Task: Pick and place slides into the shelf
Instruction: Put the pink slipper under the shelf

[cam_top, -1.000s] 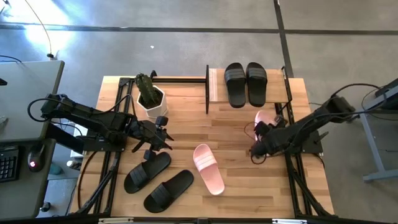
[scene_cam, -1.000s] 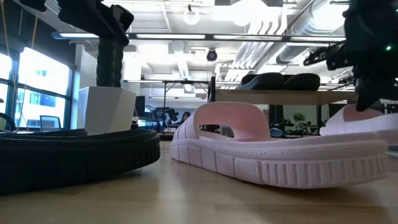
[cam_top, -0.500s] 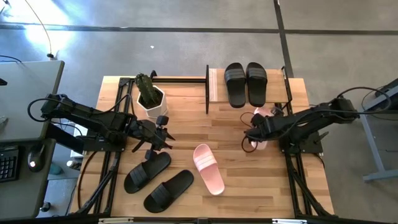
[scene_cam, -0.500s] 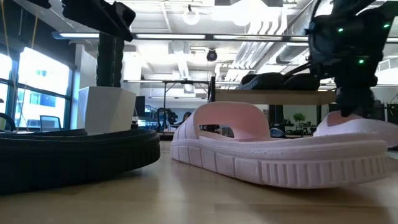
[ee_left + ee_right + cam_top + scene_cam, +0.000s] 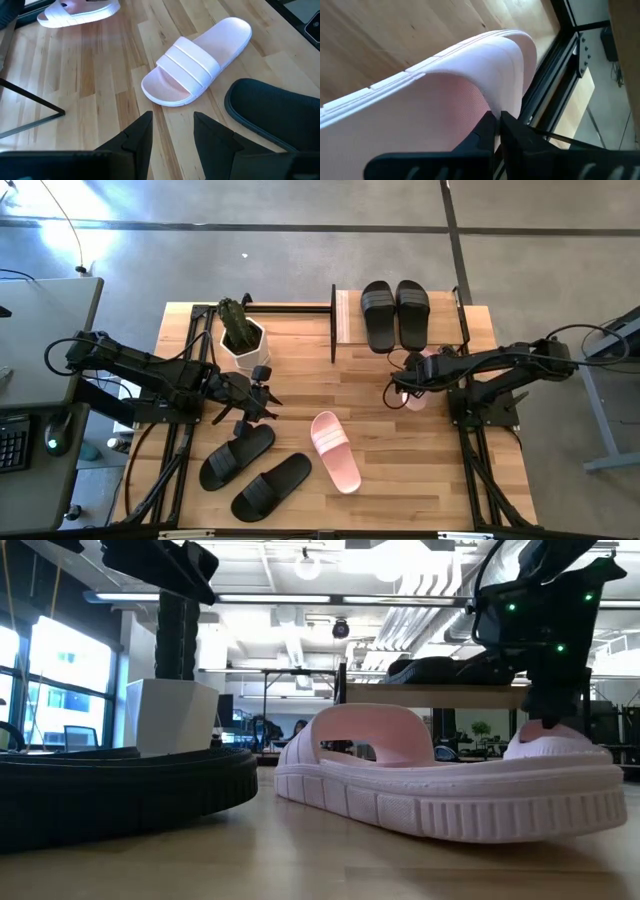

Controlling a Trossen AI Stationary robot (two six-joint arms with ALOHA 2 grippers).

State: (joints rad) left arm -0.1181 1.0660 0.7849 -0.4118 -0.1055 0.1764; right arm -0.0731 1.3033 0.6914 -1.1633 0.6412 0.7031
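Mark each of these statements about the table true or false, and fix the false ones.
1. Two black slides sit on the shelf. True.
2. The right gripper is shut on a black slide. False: it is shut on the strap of a pink slide near the shelf.
3. The left gripper holds a slide. False: its fingers stand open and empty above the table.
4. A second pink slide lies flat near the table's middle. True.
5. The potted plant stands on the shelf. False: it stands on the table, left of the shelf.
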